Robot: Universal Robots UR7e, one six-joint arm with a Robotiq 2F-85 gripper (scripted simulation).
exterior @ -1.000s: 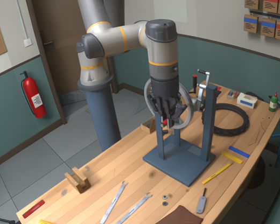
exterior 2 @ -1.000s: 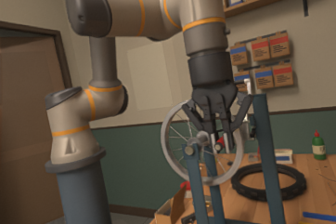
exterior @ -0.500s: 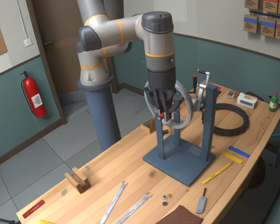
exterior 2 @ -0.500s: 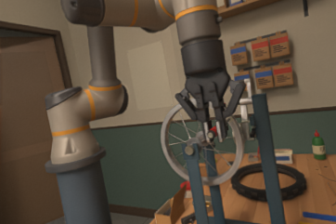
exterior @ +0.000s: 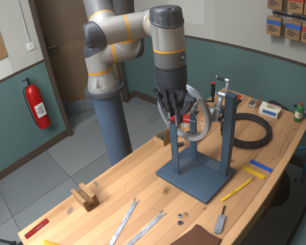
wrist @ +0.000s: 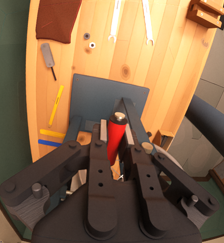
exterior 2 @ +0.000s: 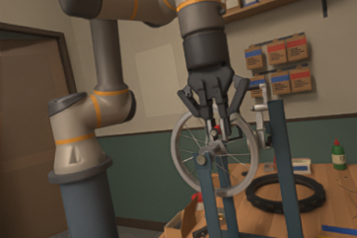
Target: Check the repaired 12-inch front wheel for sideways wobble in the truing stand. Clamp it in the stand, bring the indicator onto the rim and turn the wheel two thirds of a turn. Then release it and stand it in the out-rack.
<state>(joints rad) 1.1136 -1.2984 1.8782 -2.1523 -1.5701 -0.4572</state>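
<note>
The small spoked wheel (exterior: pixel 193 116) sits with its hub at the top of the blue truing stand (exterior: pixel 200 147), its silver rim (exterior 2: pixel 190 177) hanging between the uprights. At the head of the near upright my gripper (wrist: pixel 114 133) is closed around the red clamp handle (wrist: pixel 115 138), which lies level with its metal end cap pointing over the stand's base plate. The same gripper (exterior: pixel 178 113) covers part of the rim seen from the side. A second red-tipped lever (exterior: pixel 213 88) stands beyond the far upright. The wooden out-rack (exterior: pixel 85 196) sits near the bench's front left.
The far upright (exterior: pixel 229 132) rises close to my left. A black tyre (exterior: pixel 250 129) lies behind the stand. Two spanners (exterior: pixel 137 221), washers, a small tool, coloured strips (exterior: pixel 249 173) and a dark cloth lie on the front bench. The arm's pedestal (exterior: pixel 112 129) stands off the left edge.
</note>
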